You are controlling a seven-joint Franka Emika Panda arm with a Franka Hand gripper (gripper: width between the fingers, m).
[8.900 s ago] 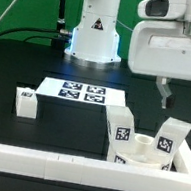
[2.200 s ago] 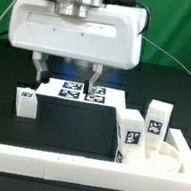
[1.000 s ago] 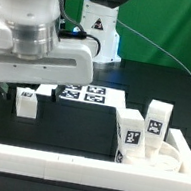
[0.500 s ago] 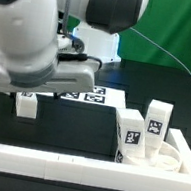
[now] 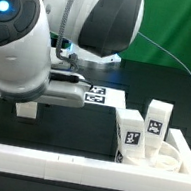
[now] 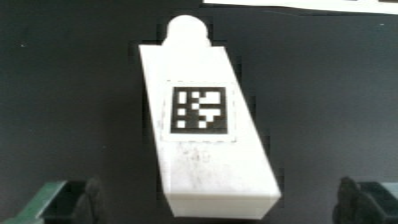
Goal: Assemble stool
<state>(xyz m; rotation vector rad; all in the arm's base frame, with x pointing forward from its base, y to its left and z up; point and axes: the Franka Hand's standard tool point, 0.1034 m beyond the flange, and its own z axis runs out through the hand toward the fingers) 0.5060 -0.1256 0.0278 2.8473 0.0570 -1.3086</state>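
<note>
We see one white block leg [image 6: 199, 115] lying flat on the dark table, tag face up, its rounded peg at one end. At the exterior view's right, two more legs [image 5: 128, 130] [image 5: 157, 120] stand upright (tags facing us) by the round seat [image 5: 162, 156].

Black table top [image 5: 90, 143], long white border wall [image 5: 71, 165] along its near edge, marker board [image 5: 102, 95] partly hidden

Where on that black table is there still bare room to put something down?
Bare table lies between the marker board and the front wall. It is crowded at the exterior view's right, where two legs and the seat bunch together.
</note>
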